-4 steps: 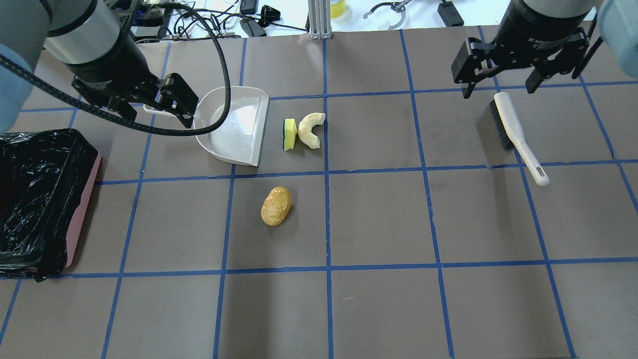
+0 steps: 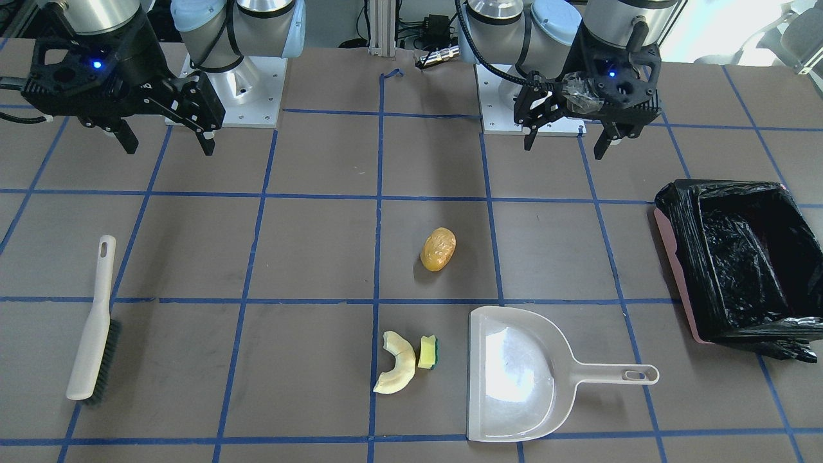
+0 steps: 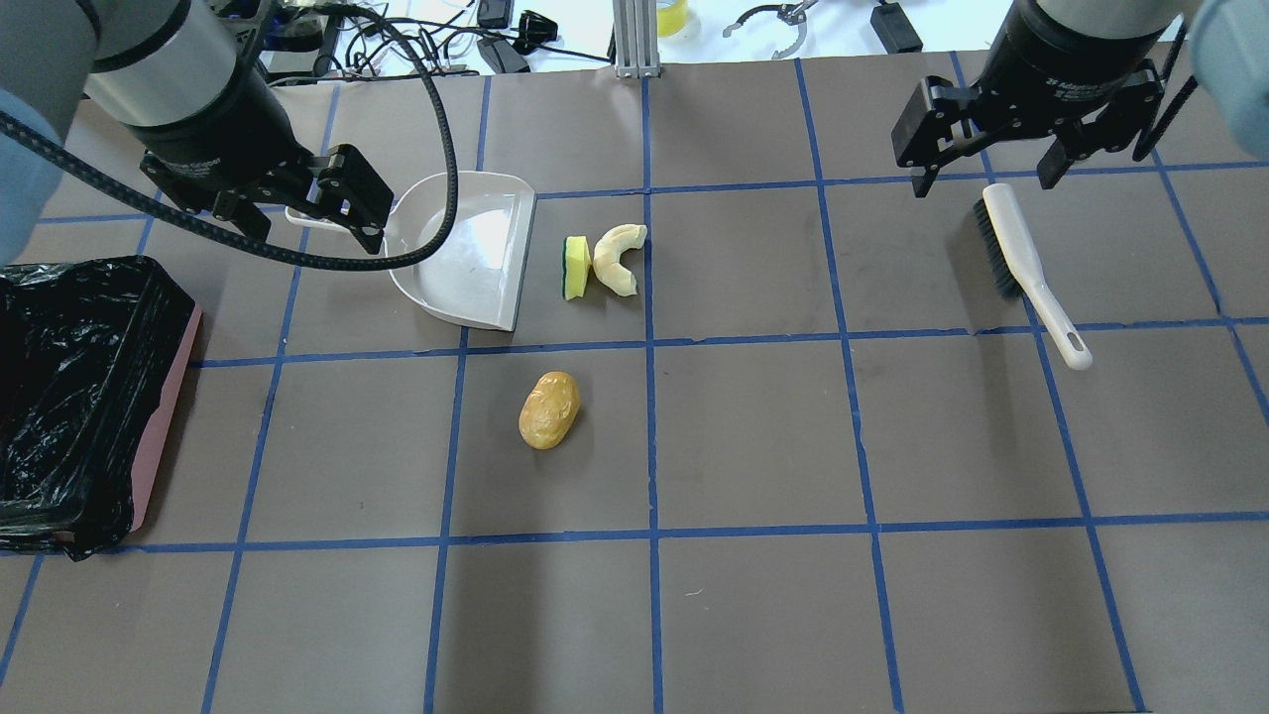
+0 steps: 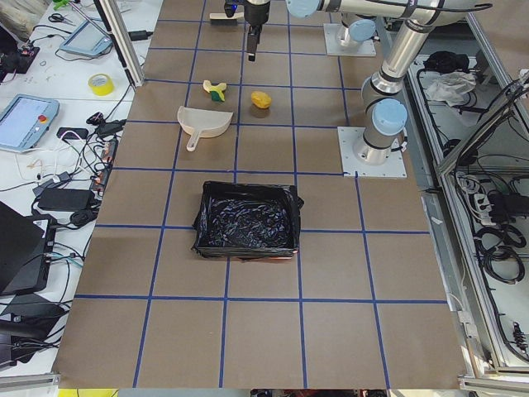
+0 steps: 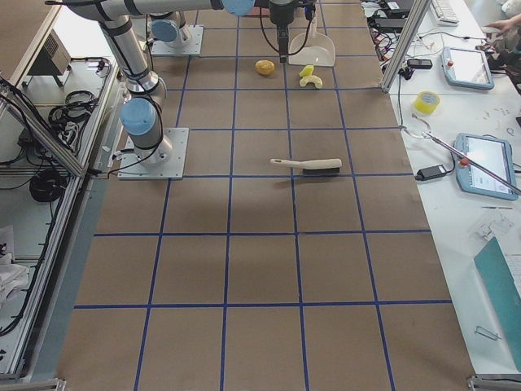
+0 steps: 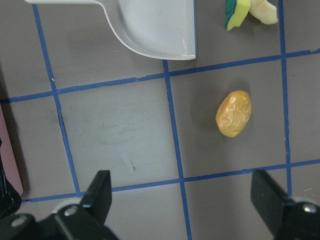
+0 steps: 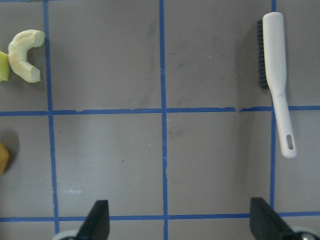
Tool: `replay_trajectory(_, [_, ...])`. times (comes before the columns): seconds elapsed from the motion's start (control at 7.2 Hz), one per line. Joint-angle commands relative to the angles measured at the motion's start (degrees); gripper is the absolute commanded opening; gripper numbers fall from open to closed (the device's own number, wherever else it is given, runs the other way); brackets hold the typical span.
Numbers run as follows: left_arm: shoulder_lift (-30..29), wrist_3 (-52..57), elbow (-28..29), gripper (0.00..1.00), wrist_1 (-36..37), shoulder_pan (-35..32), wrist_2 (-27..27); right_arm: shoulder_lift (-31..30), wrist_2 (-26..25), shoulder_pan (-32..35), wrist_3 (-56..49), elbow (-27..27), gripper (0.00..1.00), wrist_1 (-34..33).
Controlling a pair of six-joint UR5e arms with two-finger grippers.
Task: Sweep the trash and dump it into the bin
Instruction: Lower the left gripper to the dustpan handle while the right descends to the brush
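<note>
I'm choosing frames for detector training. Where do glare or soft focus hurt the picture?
Front-facing view: a white glare patch washes out the dustpan floor. Overhead view: the same glare, plus glints on the bin bag. Left wrist view: the left gripper fingers look soft at the bottom edge, while the potato-like lump is sharp.

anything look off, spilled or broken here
Nothing stands out. The lump, slice and sponge lie loose as trash not yet swept; the dustpan, brush and bin sit flat and look undamaged.
</note>
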Motion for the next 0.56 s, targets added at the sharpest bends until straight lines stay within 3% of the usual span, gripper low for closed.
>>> replay_trajectory(0.0, [-1.42,2.64,-0.51,1.0,2.94,2.48,1.6,1.99,-3.77,-0.26,-2.16,0.55,1.0,-0.49])
replay_trajectory(0.14, [-2.3,2.83,-0.77,1.0,2.97,5.19,4.4,3.31,-4.69,-1.4,-6.44,1.77,1.0,-0.67])
replay_trajectory(0.42, [-8.6,3.88,-1.12,1.0,6.01,6.71,4.43,4.28,-4.09,-9.0,-10.93,7.64,1.0,-9.49])
